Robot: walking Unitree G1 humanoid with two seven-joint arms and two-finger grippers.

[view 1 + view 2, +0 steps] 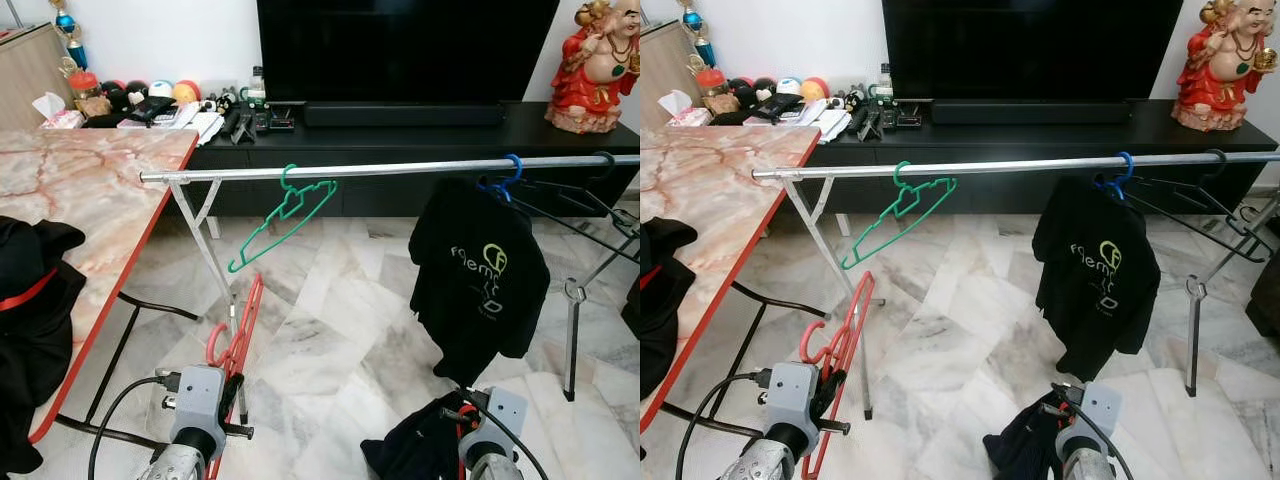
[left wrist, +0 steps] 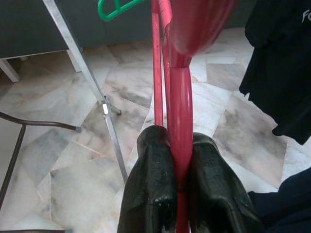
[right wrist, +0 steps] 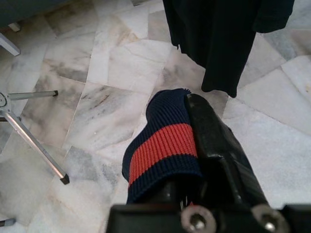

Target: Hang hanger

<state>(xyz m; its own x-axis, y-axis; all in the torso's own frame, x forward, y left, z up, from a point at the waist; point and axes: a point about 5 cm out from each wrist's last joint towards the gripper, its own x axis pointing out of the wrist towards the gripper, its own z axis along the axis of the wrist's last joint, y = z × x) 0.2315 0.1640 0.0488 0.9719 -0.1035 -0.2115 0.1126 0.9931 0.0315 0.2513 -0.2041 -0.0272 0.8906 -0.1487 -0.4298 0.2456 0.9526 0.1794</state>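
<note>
Hanger, red (image 1: 237, 335), sits low beneath the rail (image 1: 400, 168), and I see my left gripper (image 2: 181, 167) pinching its bar tight between both fingers. Up on the rail a green hanger (image 1: 285, 218) dangles near the left end, and a black T-shirt (image 1: 478, 280) hangs further right. Below that shirt my right gripper (image 3: 194, 141) is clamped on a navy garment with a red stripe (image 3: 163, 143).

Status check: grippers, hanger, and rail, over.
Left gripper shut on red hanger, low, below rail. Right gripper shut on navy-and-red garment. Green hanger and black shirt already on rail; open stretch between.
</note>
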